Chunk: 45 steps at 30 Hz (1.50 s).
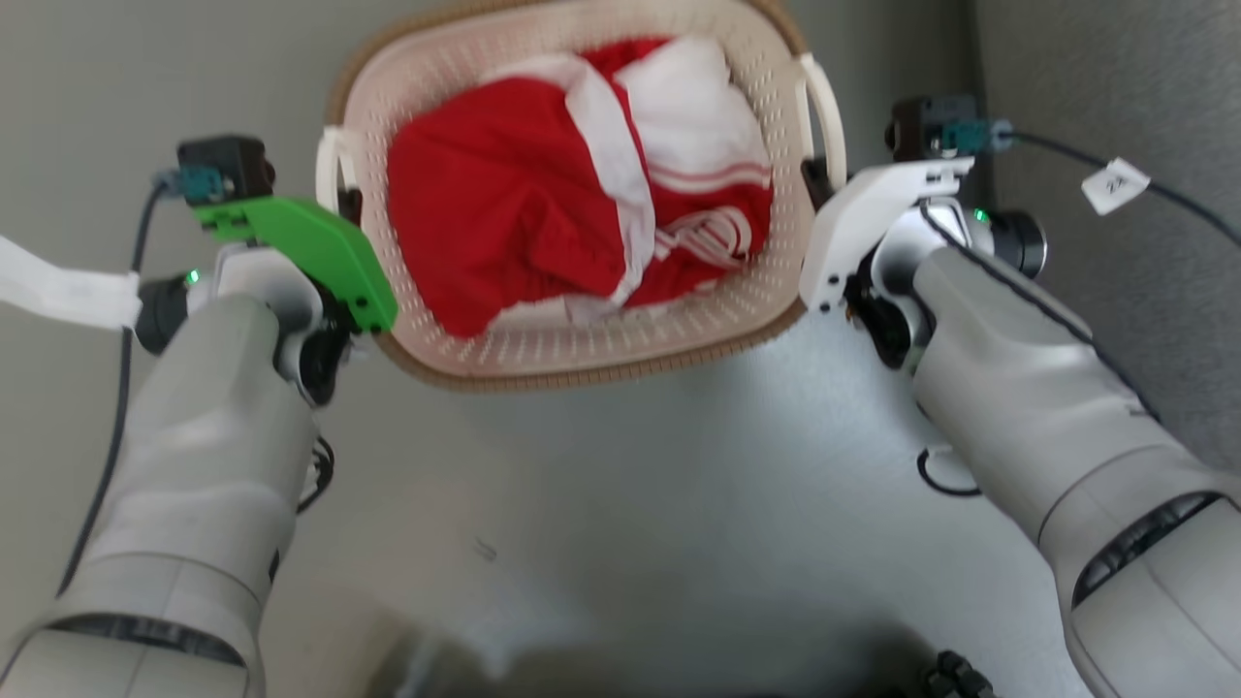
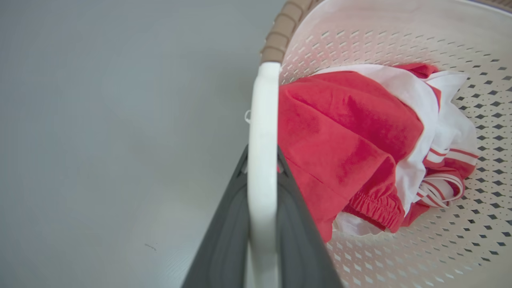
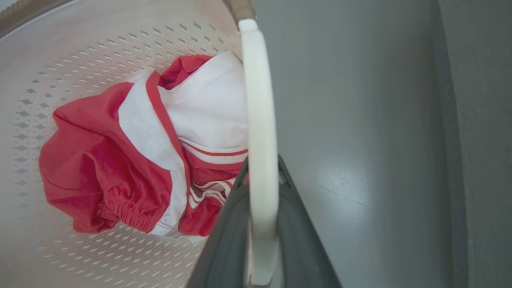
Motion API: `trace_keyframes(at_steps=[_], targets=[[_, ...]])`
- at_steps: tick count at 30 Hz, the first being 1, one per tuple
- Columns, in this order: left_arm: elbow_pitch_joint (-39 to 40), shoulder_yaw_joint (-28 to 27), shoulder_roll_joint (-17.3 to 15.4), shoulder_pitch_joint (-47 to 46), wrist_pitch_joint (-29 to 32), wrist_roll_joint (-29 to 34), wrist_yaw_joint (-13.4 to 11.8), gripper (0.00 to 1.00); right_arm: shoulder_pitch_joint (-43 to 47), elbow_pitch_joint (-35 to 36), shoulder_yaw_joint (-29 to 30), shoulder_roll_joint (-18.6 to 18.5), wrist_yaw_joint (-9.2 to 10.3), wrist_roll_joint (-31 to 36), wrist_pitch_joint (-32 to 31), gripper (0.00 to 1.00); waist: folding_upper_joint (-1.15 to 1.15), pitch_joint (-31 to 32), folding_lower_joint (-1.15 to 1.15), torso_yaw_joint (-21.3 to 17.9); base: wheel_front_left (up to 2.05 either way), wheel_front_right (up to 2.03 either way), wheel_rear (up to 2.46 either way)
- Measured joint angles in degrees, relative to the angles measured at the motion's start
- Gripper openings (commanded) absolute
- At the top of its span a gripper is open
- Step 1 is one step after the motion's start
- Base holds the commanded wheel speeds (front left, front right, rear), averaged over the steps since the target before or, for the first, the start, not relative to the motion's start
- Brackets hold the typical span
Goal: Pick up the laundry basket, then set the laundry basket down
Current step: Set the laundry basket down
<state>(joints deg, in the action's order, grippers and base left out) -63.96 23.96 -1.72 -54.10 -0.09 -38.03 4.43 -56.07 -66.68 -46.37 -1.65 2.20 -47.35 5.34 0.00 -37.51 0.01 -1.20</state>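
Note:
The laundry basket [image 1: 582,341] is cream-white and perforated with a brown woven-look rim, and sits at the top centre of the head view between my two arms. Red-and-white clothes [image 1: 543,213] lie bunched inside it. My left gripper [image 1: 347,206] is shut on the basket's white left handle [image 2: 262,112], with a dark finger on each side of it in the left wrist view [image 2: 262,160]. My right gripper [image 1: 812,176] is shut on the white right handle [image 3: 258,100] in the same way [image 3: 262,168]. I cannot tell whether the basket rests on the floor or hangs above it.
Smooth grey floor [image 1: 620,504] lies under and in front of the basket. A darker grey surface [image 1: 1115,87] runs along the right side. A black cable with a white tag [image 1: 1115,184] trails from my right wrist, and white tape [image 1: 68,291] wraps the left cable.

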Motion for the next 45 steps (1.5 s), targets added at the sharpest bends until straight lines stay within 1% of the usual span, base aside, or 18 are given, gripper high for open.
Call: trace_keyframes(at_steps=[4, 10, 20, 31, 40, 45], targets=[[0.3, 0.0, -0.2, -2.1, -0.9, 0.5, -0.3, 0.0, -2.2, 0.0, 0.0, -0.1, 0.42, 0.5, 0.8, 0.0, 0.0, -3.0, 0.0, 0.1, 0.0, 0.0, 0.0], [0.4, 0.0, -0.7, -4.8, -2.5, 0.9, -0.4, 0.0, -5.2, -0.2, 0.2, -0.1, 0.49, 0.6, 2.1, 0.0, 0.0, -7.9, 0.0, 0.1, 0.0, 0.0, 0.0], [-0.5, 0.1, -0.8, -7.0, -3.9, 1.1, -0.2, 0.0, -7.2, -1.1, 0.6, 0.1, 0.49, 1.0, 3.3, 0.0, 0.0, -13.0, 0.0, -0.2, 0.0, 0.0, 0.0], [-2.2, 0.3, -0.3, -8.3, -4.9, 1.2, 0.4, 0.0, -8.4, -2.4, 0.7, 0.2, 0.48, 1.0, 4.0, 0.0, 0.0, -15.9, 0.0, -0.3, 0.0, 0.0, 0.0], [-3.8, 0.5, 0.3, -8.5, -5.0, 1.2, 1.1, 0.0, -8.4, -3.2, 0.7, 0.2, 0.26, 1.0, 4.2, 0.0, 0.0, -16.3, -0.01, -0.1, 0.0, 0.0, 0.0], [-4.3, 0.6, 0.4, -8.6, -4.8, 1.2, 1.2, 0.0, -8.4, -3.4, 0.7, 0.2, -0.2, 0.9, 4.2, 0.0, 0.0, -16.4, -0.01, 0.0, 0.0, 0.0, 0.0]])
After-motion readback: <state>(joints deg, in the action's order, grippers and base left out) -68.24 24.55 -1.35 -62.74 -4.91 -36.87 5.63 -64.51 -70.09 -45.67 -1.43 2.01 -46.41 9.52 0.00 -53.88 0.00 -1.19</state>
